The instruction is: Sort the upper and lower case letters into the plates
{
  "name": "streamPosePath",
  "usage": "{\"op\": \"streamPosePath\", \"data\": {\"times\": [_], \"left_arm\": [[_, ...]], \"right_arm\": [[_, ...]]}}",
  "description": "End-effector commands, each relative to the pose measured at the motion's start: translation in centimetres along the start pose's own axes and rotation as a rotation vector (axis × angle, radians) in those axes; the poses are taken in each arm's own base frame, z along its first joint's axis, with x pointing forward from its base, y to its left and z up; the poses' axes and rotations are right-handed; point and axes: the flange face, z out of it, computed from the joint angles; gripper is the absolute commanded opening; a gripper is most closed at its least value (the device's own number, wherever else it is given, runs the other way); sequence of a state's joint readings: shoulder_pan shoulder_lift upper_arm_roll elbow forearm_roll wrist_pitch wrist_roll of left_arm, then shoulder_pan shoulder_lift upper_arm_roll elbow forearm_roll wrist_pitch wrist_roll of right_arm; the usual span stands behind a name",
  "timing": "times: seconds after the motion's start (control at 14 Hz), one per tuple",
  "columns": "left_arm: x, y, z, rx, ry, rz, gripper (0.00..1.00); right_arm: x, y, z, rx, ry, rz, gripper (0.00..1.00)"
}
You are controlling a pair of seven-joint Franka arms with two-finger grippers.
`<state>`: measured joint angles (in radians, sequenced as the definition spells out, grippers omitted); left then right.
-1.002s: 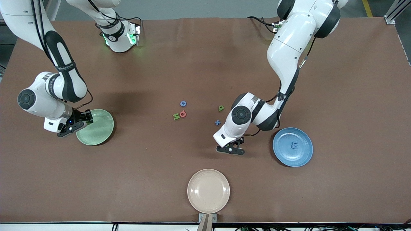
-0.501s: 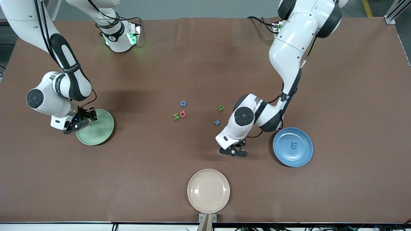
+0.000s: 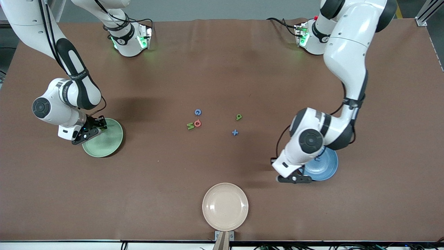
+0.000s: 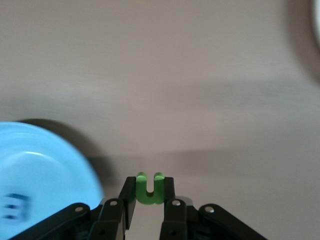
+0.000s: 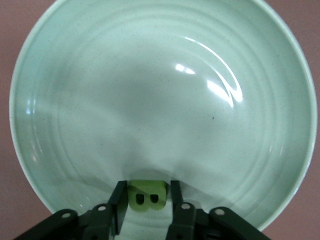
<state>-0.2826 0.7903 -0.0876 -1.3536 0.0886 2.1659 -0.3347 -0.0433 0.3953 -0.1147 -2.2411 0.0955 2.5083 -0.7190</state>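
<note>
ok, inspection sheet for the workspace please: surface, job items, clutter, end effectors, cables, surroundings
Surface: brown table, no spills seen.
Job items: green plate at the right arm's end; blue plate at the left arm's end with a blue letter in it; five loose letters mid-table.
Clutter: beige plate, nearest the front camera.
End effectors: left end effector shut on green U letter, beside the blue plate's rim; right end effector opening to let go of green B letter, over the green plate.
Cables: black leads by the left arm's base.
Surroundings: grey floor and metal frame parts beyond the table.
</note>
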Motion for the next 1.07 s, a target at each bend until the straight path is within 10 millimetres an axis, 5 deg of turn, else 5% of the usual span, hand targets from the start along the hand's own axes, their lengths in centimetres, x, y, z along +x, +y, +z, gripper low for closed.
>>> {"op": "streamPosePath", "data": {"times": [0.0,0.14,0.29,0.36,0.43,0.64,0.79,1.0], "left_arm": [[-0.6,-5.0,0.5,0.025,-0.041,0.01,0.04],[-0.8,-7.9,1.7,0.031,-0.069,-0.023,0.09],[-1.1,-9.6,2.8,0.035,-0.092,-0.044,0.27],[-1.2,-10.4,3.1,0.036,-0.098,-0.065,0.56],[-1.3,-10.6,3.2,0.038,-0.101,-0.069,1.0],[-1.3,-10.5,2.5,0.038,-0.104,-0.077,1.0],[-1.5,-8.9,1.2,0.039,-0.107,-0.121,1.0],[-2.7,-2.1,0.1,0.02,-0.096,-0.258,1.0]], "right_arm": [[0.8,-0.5,-1.6,-0.018,0.027,-0.002,0.87],[1.9,-1.7,-3.5,0.006,0.006,0.024,0.87],[3.6,-4.4,-5.7,0.042,-0.049,0.142,0.87],[4.6,-6.5,-7.1,0.055,-0.083,0.253,0.87],[5.5,-8.0,-8.0,0.059,-0.106,0.341,0.87],[8.6,-14.8,-9.3,0.019,-0.137,0.607,0.88],[10.8,-21.2,-9.1,-0.024,-0.135,0.789,0.9],[14.2,-30.4,-10.3,-0.053,-0.076,1.111,1.0]]}}
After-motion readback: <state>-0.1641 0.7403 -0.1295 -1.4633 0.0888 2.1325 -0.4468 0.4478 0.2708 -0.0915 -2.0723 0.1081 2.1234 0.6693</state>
